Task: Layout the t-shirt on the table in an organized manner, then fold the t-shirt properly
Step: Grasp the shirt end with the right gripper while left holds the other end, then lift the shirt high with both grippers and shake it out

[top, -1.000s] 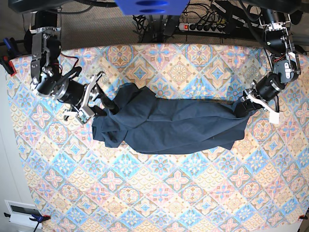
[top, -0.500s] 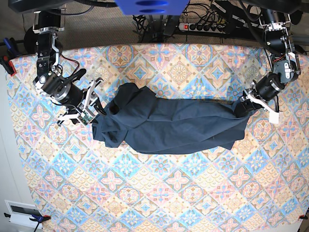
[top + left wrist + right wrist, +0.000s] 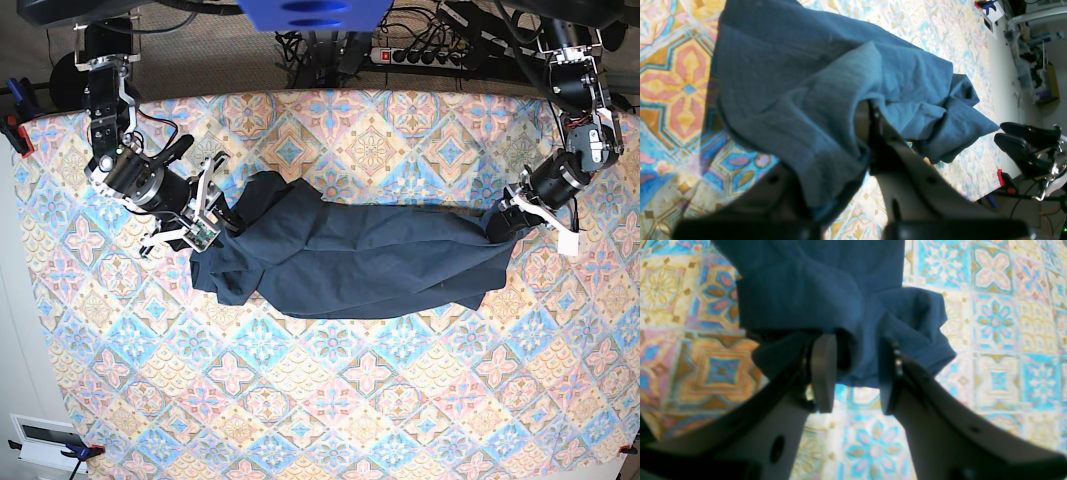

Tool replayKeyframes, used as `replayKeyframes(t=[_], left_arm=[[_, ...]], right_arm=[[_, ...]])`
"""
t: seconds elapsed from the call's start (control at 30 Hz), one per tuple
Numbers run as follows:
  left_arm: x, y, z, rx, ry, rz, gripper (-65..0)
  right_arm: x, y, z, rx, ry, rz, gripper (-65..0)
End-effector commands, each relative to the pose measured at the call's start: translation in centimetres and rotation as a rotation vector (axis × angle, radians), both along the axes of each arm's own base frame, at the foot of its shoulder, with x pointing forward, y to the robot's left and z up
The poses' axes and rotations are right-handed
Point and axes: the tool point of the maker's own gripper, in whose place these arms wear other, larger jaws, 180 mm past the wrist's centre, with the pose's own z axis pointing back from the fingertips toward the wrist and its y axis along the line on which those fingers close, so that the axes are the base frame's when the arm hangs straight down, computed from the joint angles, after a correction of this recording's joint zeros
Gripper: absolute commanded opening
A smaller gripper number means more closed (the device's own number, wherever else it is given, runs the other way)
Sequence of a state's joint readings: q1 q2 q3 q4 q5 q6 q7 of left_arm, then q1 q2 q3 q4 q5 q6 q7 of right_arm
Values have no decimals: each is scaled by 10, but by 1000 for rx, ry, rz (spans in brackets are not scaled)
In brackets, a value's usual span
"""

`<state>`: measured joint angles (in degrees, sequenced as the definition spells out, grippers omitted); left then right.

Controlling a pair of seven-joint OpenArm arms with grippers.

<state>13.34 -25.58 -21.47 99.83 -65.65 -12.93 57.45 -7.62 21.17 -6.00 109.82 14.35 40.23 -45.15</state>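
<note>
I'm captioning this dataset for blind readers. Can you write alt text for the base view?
A dark navy t-shirt lies stretched in a crumpled band across a table covered in blue, pink and cream tile-patterned cloth. The left pincer is shut on the shirt's right end, while the right pincer stands open at the bunched left end.

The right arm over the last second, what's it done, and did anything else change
The right gripper turned and dipped slightly while staying at the t-shirt's bunched end, jaws apart around a fold. The left gripper kept its pinch on the other end; the shirt barely shifted.
</note>
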Motion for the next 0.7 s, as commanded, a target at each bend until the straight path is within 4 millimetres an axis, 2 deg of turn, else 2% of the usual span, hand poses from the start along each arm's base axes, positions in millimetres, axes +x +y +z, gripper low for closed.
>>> replayKeyframes(t=[0.0,0.1,0.3,0.47,0.67], left_arm=[[6,3,15,3,-51,-1,-650],[6,3,15,3,-51,-1,-650],[6,3,15,2,-52,-1,-650],[6,3,16,0,-52,-1,-650],[6,3,15,0,-52,-1,-650]], right_arm=[[7,-1,12,5,-44,5,-450],[7,-2,11,0,-42,2,-450],[6,-9,-7,-2,10,-20,-450],[6,-10,-9,0,15,-22,-450],[13,4,1,28,-25,16,-450]])
